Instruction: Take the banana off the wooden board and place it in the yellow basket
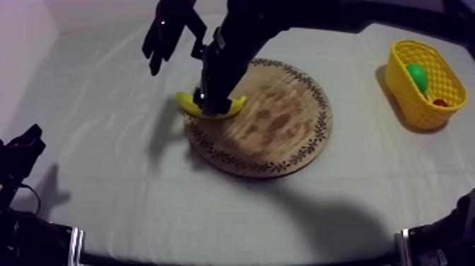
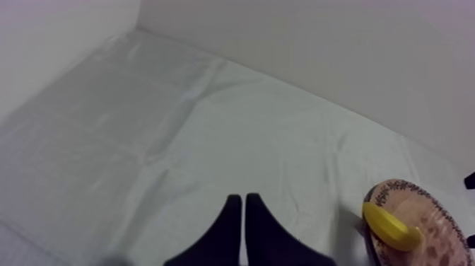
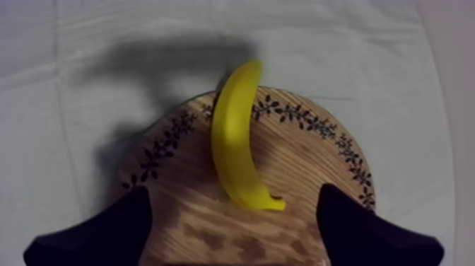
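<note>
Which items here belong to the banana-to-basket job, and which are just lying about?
Job: banana, wooden board, yellow basket, right gripper open over the banana.
Lying about: green fruit and small red fruit in the basket; left gripper, shut, away from the board.

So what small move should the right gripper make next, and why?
Probably ease the right gripper forward and down, until its open fingers straddle the middle of the banana. The fingers stand wide apart, and only the banana's near tip lies between them. The banana rests untouched across the rim of the wooden board.
</note>
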`<move>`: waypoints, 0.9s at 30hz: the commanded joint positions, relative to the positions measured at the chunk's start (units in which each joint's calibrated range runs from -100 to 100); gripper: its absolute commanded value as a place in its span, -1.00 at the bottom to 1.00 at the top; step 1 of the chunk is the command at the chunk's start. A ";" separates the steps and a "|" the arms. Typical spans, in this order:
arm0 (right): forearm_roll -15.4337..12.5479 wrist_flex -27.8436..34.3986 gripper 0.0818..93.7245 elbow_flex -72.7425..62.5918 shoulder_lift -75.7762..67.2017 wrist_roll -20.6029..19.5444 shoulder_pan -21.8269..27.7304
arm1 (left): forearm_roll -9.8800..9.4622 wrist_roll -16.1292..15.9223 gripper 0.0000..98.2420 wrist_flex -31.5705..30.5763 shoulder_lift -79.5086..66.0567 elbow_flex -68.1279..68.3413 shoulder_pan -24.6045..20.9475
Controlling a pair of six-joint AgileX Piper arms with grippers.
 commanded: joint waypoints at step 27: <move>0.68 4.26 0.28 -22.56 25.61 -0.76 1.63 | 0.01 -0.01 -1.00 0.00 0.03 0.04 -0.02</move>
